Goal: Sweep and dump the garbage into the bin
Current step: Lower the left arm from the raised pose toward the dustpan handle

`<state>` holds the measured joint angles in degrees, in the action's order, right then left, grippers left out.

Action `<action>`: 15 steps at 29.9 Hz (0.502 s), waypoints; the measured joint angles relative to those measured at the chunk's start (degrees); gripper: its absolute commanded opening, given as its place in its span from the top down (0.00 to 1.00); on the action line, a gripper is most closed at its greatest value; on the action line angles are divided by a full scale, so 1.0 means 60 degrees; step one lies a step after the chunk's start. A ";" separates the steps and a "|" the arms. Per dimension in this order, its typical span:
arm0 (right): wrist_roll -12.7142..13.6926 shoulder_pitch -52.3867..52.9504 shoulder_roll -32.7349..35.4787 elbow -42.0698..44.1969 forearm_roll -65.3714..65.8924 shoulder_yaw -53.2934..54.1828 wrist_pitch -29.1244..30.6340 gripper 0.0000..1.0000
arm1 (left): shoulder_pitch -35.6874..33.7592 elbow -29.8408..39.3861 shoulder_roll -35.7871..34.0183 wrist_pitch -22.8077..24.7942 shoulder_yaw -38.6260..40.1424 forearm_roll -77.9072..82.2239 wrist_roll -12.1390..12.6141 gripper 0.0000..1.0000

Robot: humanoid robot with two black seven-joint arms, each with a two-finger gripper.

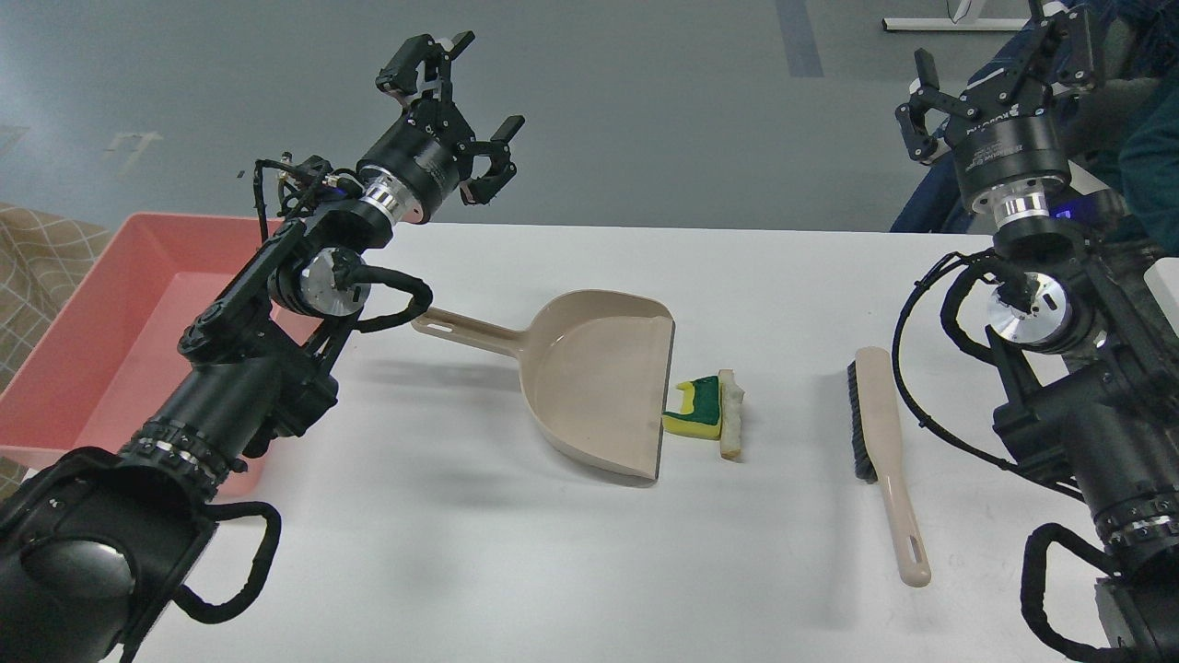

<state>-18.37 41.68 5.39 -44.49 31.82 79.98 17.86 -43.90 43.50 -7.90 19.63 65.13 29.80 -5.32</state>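
Note:
The garbage lies on the white table point(516, 571): a notched yellow sponge piece with a green top point(697, 410) and a whitish-beige stick piece point(730, 412) beside it, both at the open lip of the beige dustpan point(589, 379). The pink bin point(110, 331) sits at the table's left edge. The beige black-bristled brush point(882, 456) lies to the right of the scraps. My left gripper point(449, 101) is open and empty, raised above the table's far edge, beyond the dustpan handle. My right gripper point(999, 55) is open and empty, raised at the upper right.
A brown checked surface point(37, 253) shows beyond the bin at far left. Grey floor lies past the table's far edge. A person in dark teal clothing point(1147, 152) stands at the far right behind my right arm.

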 measured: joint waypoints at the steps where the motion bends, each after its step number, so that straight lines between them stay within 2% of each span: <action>1: 0.0000 0.0000 0.0009 0.0005 0.0000 -0.0002 -0.0002 0.00 | 0.0010 0.0000 -0.0039 0.0011 0.0011 -0.0003 -0.0014 0.02; 15: 0.0028 -0.0042 0.0028 0.0224 -0.0012 -0.0123 0.0005 0.00 | 0.0172 0.0029 -0.0082 0.0024 -0.0028 -0.0510 -0.0508 0.02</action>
<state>-18.20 41.43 5.56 -43.14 31.75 79.25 17.89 -42.86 43.68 -8.39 19.78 64.96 26.74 -8.37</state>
